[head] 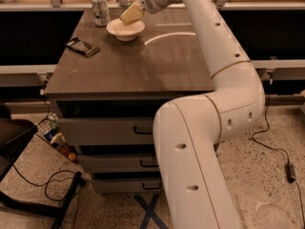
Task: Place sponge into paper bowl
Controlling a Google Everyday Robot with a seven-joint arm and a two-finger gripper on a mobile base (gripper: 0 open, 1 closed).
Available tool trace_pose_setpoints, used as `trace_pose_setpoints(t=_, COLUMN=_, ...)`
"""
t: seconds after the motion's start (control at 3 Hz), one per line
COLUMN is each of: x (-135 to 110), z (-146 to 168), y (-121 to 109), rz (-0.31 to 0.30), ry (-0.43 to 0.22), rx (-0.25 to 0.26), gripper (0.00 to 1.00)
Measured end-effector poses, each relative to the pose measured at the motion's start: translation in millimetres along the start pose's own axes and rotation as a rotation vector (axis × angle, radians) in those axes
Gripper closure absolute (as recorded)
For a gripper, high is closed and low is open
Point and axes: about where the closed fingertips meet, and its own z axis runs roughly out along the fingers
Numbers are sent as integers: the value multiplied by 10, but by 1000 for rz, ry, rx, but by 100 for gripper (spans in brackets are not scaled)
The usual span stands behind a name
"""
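The white paper bowl (137,29) stands at the back of the brown table top (143,61), left of its middle. My cream-yellow gripper (131,15) hangs directly over the bowl, its tip just above the rim and pointing down and to the left. The long white arm (214,42) reaches to it from the lower right. I cannot make out the sponge as separate from the gripper; no green layer shows, and nothing lies visibly inside the bowl.
A silver drink can (100,8) stands just left of the bowl at the table's back edge. A flat dark object (82,46) lies near the left edge. Drawers (105,128) sit under the top. A chair base (19,137) and cables lie on the floor at left.
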Motion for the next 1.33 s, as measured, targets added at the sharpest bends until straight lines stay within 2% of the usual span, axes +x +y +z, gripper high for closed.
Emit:
trace_pose_setpoints(t=0.33, x=54, z=125, y=18, rz=10, ry=7, rx=-3, gripper=100)
trace_pose_setpoints(t=0.67, x=65, z=161, y=38, rz=11, ry=10, rx=-8, gripper=82)
trace_pose_setpoints(t=1.33, x=92, z=244, y=79, rz=12, ry=15, rx=-18, gripper=36)
